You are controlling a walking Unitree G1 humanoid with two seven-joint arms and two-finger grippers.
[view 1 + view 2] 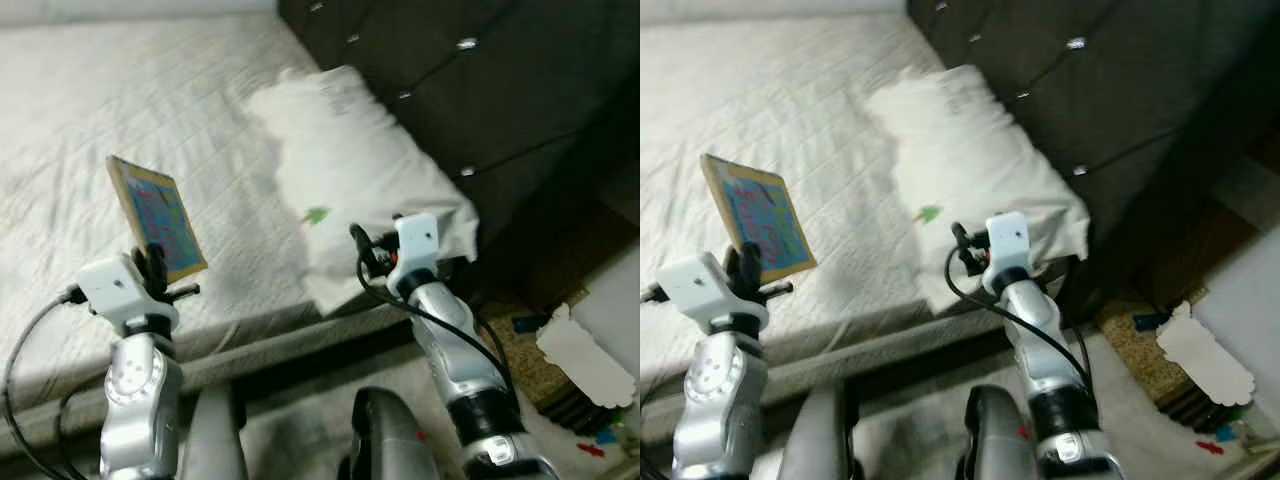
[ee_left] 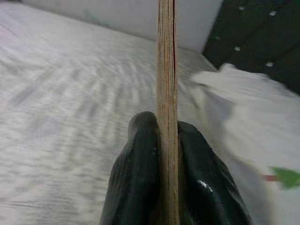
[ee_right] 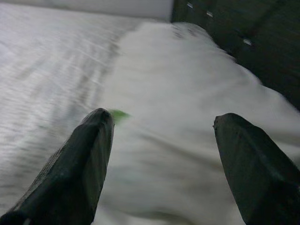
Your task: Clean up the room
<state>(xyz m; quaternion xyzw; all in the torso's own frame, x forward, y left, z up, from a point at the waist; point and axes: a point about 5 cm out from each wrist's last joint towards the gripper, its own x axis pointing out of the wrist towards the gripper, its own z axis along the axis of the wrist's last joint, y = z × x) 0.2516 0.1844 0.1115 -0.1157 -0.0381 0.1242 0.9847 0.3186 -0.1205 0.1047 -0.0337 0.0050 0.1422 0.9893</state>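
Book (image 1: 157, 217) is up in the air over the bed (image 1: 120, 120), pinched at its lower edge by the left gripper (image 2: 167, 140), and the wrist view shows both black fingers clamped flat against its covers with the spine edge-on. So that grip looks solid, though it's only holding one corner region, which means the book could swing or slip if the arm jerks.

The right gripper (image 3: 161, 136) has its fingers spread wide and holds nothing; it hangs just above the near end of the white pillow (image 1: 360, 170), which lies tilted against the dark headboard (image 1: 500, 90) with its corner drooping off the mattress. A small green tree is printed on the pillow.

Probably the robot is carrying the book off while lining up for the pillow. To do this well, it should keep the left wrist steady and level, and bring the right fingers down around a thick fold of pillow rather than the floppy corner. Floor clutter by the paper (image 1: 585, 355) on the right is a trip risk.
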